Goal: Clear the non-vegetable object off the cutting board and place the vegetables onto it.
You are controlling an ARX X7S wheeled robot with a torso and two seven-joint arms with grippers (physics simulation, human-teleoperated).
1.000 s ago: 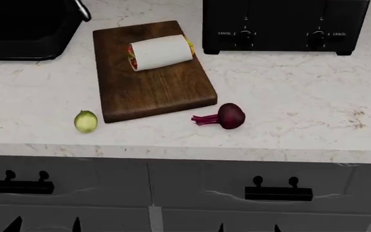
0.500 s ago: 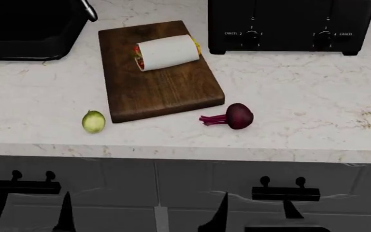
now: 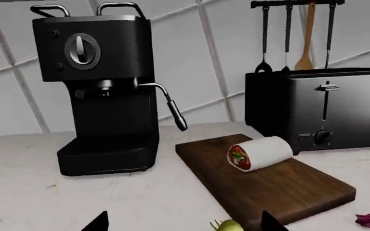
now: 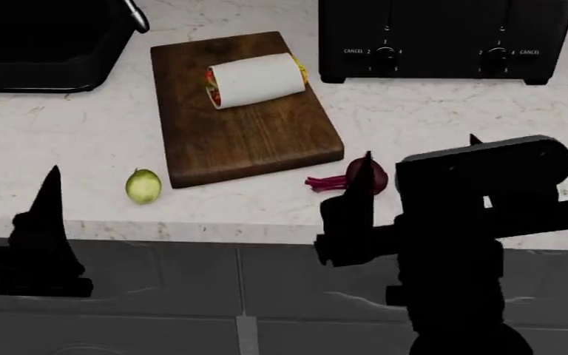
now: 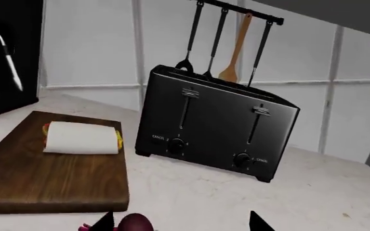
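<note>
The white tortilla wrap lies across the far end of the dark brown cutting board. The purple-red beet sits on the counter off the board's near right corner, partly behind a right finger. The yellow-green bulb sits off the board's near left corner. My right gripper is open and empty, over the counter's front edge by the beet. My left gripper is open and empty, at the counter's front edge left of the bulb. The wrap and board also show in the left wrist view.
A black toaster stands at the back right, with utensils hanging above it. A black coffee machine stands at the back left of the board; its tray shows in the head view. Cabinet drawers are below the counter edge.
Both arms have risen from below the counter edge into the head view. The right gripper now stands by the beet, the left near the bulb. The objects have not moved.
</note>
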